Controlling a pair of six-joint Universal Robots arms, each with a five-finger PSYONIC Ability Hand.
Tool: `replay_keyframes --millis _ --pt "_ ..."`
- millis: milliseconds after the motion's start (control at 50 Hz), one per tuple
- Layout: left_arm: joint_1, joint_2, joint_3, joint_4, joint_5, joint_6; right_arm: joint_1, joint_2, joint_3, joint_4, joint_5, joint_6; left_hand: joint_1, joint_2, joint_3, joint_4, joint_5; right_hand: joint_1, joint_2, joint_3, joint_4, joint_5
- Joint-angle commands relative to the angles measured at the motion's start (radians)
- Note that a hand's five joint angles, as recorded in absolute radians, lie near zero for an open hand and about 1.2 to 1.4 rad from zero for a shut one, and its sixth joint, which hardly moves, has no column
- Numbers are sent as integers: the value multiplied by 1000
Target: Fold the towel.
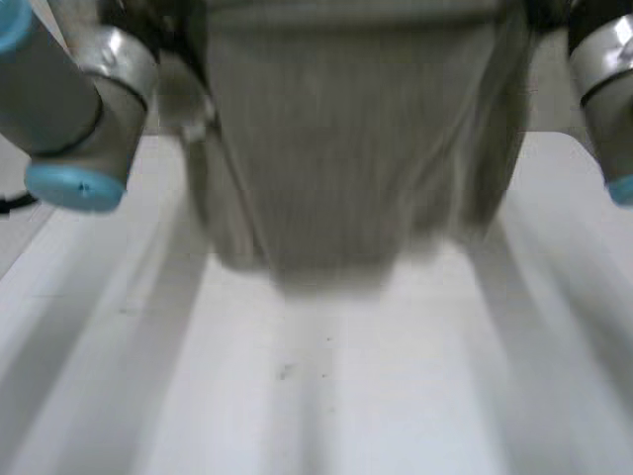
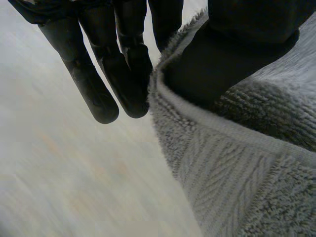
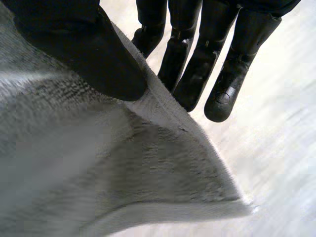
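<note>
Grey terry towel (image 1: pixel 346 148) hangs at twelve o'clock in your head view, held up between the left arm (image 1: pixel 59 99) at ten o'clock and the right arm (image 1: pixel 603 69) at two. Your left hand (image 2: pixel 237 54) pinches one hemmed edge, with the thumb on one face and straight fingers (image 2: pixel 123 74) close together behind it. Your right hand (image 3: pixel 89 49) clamps the opposite edge the same way, just above a free corner (image 3: pixel 242 205). You cannot tell whether the lower edge touches the white table (image 1: pixel 396 396). Bare tabletop runs from four round to eight o'clock.
</note>
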Motion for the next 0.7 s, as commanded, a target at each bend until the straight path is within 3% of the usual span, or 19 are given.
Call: replay_keyframes --millis 20,60,100,200,280,460,480,500,520,540,700 --pt "9 145 -150 125 -7 -149 -4 -148 139 -130 -15 77 194 178 179 179 185 10 181 181 179 188" --pt "9 196 -310 96 -3 -166 -4 -154 158 -51 -33 76 194 178 179 179 185 10 181 181 179 188" --pt "11 220 -404 72 2 -164 -5 -143 194 188 -93 66 194 178 179 179 185 10 181 181 179 188" --pt "9 240 -649 24 8 -161 -28 -117 318 410 -156 -28 194 178 179 179 185 10 181 181 179 188" --pt "2 214 -820 24 11 -152 -39 -88 431 426 -162 -109 194 178 179 179 185 10 181 181 179 188" --pt "-3 83 -915 29 19 -41 -44 18 587 426 -167 -148 194 178 179 179 185 10 181 181 179 188" --pt "-3 76 -920 29 19 -22 -50 15 602 426 -170 -148 139 123 124 124 131 10 181 181 179 188" --pt "0 76 -920 29 19 -12 -50 15 603 426 -170 -148 -68 -84 -83 -83 -76 10 181 181 179 188" --pt "0 76 -920 29 19 -12 -60 7 615 424 -171 -147 -70 -86 -85 -85 -78 10 181 181 179 188" --pt "3 77 -918 29 19 -9 -60 7 615 424 -171 -147 -300 -316 -314 -315 -308 10 181 181 179 188" --pt "14 77 -918 79 13 -11 -76 -20 632 409 -171 -125 -566 -582 -581 -581 -574 10 181 181 179 188"
